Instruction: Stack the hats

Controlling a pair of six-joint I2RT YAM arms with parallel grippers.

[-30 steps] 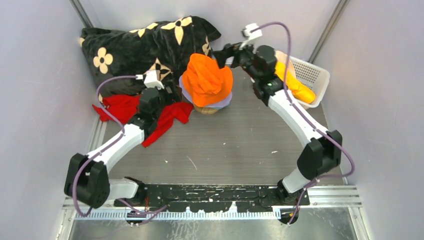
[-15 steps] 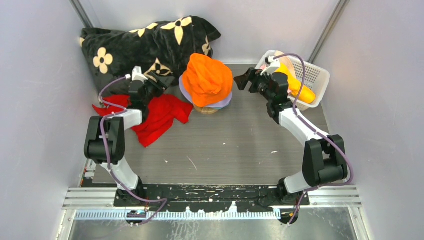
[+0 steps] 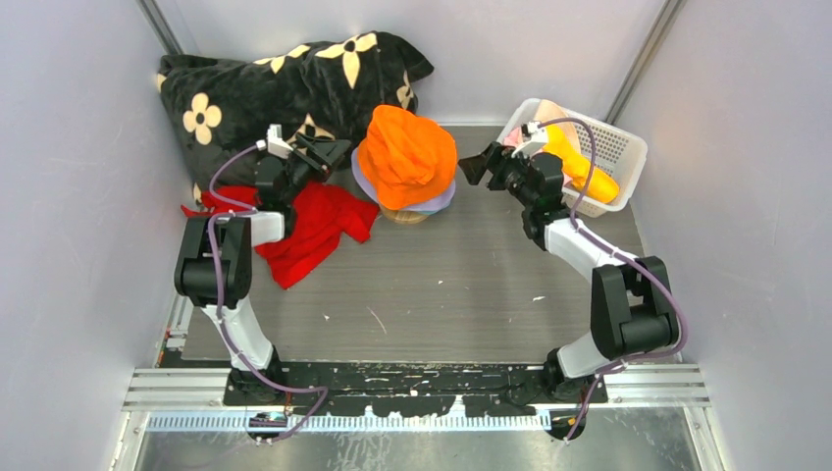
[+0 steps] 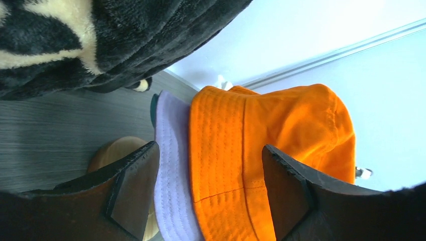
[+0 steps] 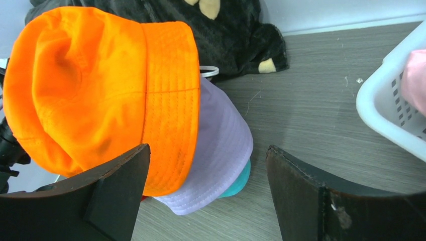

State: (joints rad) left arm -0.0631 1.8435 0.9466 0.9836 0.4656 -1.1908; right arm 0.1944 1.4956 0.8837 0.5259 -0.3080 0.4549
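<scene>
Stack sits at the far middle of the table (image 3: 442, 285): orange hat (image 3: 407, 157) on top, crown up and crumpled, over the lavender hat (image 3: 439, 203), whose brim shows below it on the right side. The right wrist view shows a sliver of the teal hat (image 5: 237, 184) under the lavender brim. A tan rounded shape (image 4: 113, 150) lies beneath the stack; cannot tell if it is a hat or a stand. Left gripper (image 3: 324, 155) is just left of the stack, above the red cloth (image 3: 319, 221) and in front of the black blanket (image 3: 285, 83) with cream flowers. Its jaws stand apart and hold nothing; in its wrist view the orange and lavender hats fill the gap between the fingers (image 4: 133, 188) but sit beyond them, not touching. Right gripper (image 3: 478, 165) is just right of the stack, between it and the white basket (image 3: 620, 149) in the far right corner. Its jaws are likewise spread wide and empty, with the stack framed between them. The yellow hat (image 3: 581, 169) lies in the basket, and a pink hat (image 5: 415, 80) shows at the basket's near edge, mostly cut off by the frame. Both arms are reaching forward toward the stack.
</scene>
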